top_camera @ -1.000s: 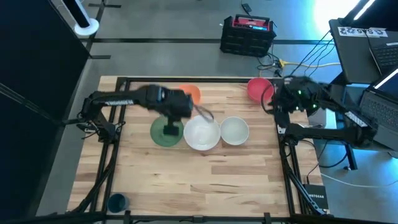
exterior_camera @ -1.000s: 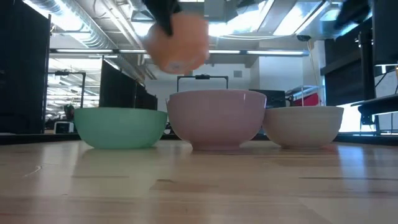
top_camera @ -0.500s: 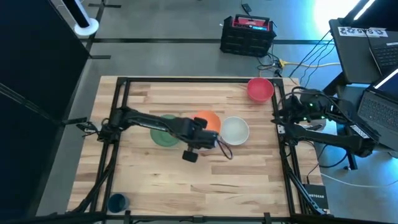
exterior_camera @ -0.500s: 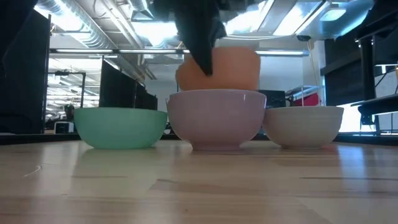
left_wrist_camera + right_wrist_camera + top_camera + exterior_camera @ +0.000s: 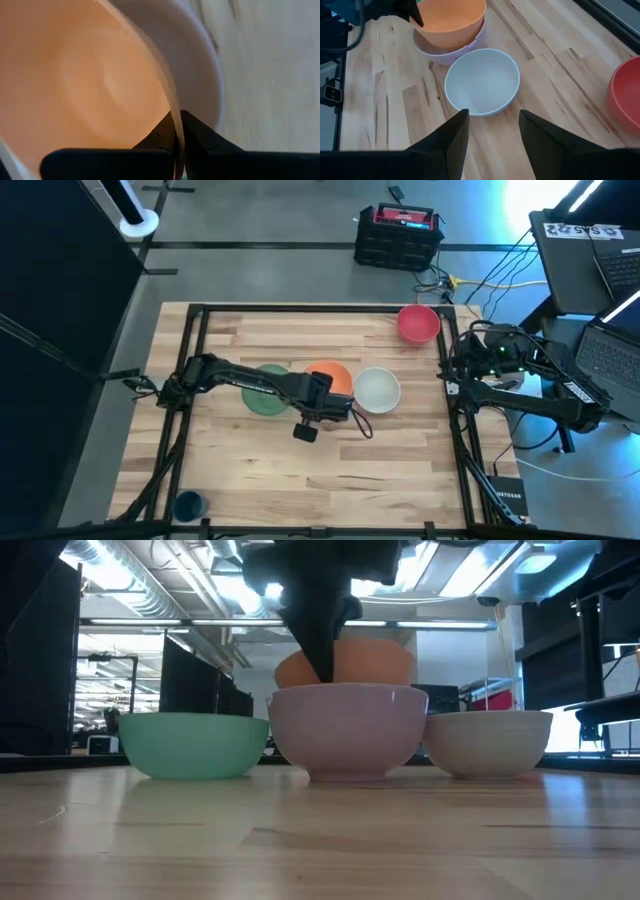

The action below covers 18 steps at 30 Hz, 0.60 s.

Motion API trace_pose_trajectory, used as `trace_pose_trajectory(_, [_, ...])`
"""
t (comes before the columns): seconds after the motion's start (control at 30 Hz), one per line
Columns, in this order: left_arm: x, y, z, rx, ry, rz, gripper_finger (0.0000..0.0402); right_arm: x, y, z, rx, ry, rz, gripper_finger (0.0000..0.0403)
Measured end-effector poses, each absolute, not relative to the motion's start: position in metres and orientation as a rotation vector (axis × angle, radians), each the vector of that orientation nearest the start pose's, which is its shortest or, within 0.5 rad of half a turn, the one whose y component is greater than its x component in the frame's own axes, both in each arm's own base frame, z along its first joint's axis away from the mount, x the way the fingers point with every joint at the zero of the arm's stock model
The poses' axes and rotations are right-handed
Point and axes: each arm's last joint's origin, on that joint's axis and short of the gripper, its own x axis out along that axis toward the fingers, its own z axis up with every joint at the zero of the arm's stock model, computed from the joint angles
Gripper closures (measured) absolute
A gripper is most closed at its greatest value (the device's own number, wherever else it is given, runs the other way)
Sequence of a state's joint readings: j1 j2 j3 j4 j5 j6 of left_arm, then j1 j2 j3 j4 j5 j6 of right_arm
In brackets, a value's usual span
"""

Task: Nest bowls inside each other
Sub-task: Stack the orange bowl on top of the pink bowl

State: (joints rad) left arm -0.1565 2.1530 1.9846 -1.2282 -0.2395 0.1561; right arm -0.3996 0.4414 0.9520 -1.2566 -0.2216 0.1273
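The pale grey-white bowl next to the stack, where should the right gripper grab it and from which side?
Pinch the rim of the pale grey-white bowl, probably from above on the side nearest the right gripper. It sits upright and empty, so one finger can go inside the thin wall; the far side crowds the large white bowl.

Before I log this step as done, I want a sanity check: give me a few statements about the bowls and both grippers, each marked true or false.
1. The left gripper pinches the rim of the orange bowl. True.
2. The orange bowl sits partly inside the larger white bowl. True.
3. The red bowl is nested in the green bowl. False: it stands alone near the table's far right corner.
4. The right gripper holds the pale grey-white bowl. False: it is open above the table, apart from that bowl.
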Motion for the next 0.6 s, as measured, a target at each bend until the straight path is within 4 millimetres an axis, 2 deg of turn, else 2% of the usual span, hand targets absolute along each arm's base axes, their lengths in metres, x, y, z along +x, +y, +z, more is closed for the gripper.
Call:
trace_pose_trajectory(0.33, [0.429, -0.052, 0.2477, 0.392, 1.393, -0.023, 0.0331, 0.0361, -0.0083, 0.3233, 0.348, 0.7, -0.214, 0.0244])
trace_pose_trajectory(0.6, [0.4287, -0.055, 0.2473, 0.344, 1.394, -0.065, 0.0289, 0.0361, -0.0083, 0.3233, 0.348, 0.7, -0.214, 0.0244])
